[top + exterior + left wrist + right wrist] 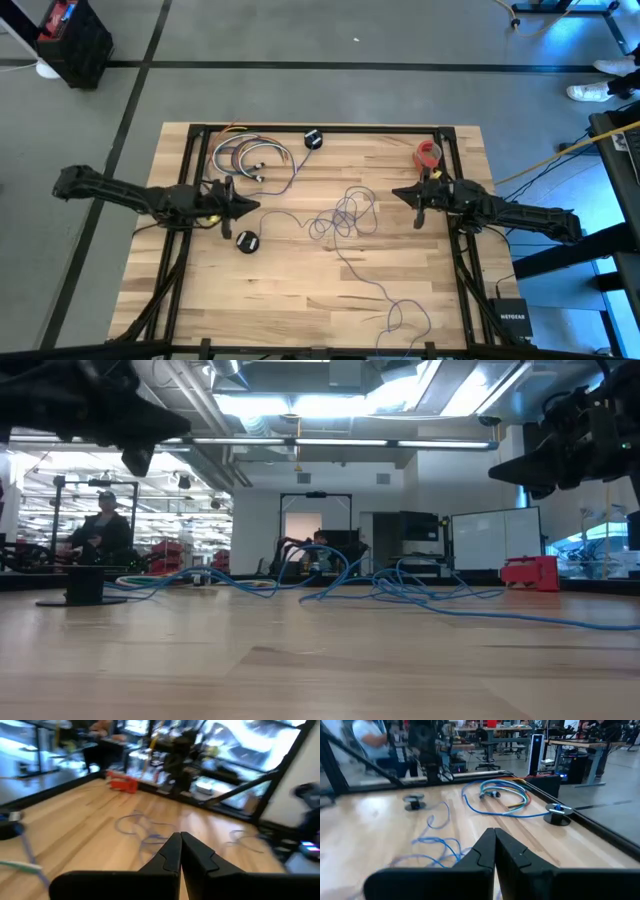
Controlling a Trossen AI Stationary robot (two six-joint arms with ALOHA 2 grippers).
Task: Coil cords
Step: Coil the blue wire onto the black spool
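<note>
A thin grey-purplish cord (345,215) lies loose on the wooden table, tangled in loops at the middle and trailing to the near edge (405,320). One end joins a small black puck (246,241), which lies flat left of centre. My left gripper (258,207) hovers shut just beyond that puck, pointing level toward the tangle; its fingertips (180,837) meet with nothing between them. My right gripper (393,192) hangs shut right of the tangle, above the table, its fingertips (494,832) together. In the low view the cord (330,575) rises in blue loops.
A bundle of thicker multicoloured cables (245,158) lies at the far left. A second black puck (313,139) sits at the far edge. A small red object (428,153) rests at the far right, close behind my right arm. People show in the room beyond the table.
</note>
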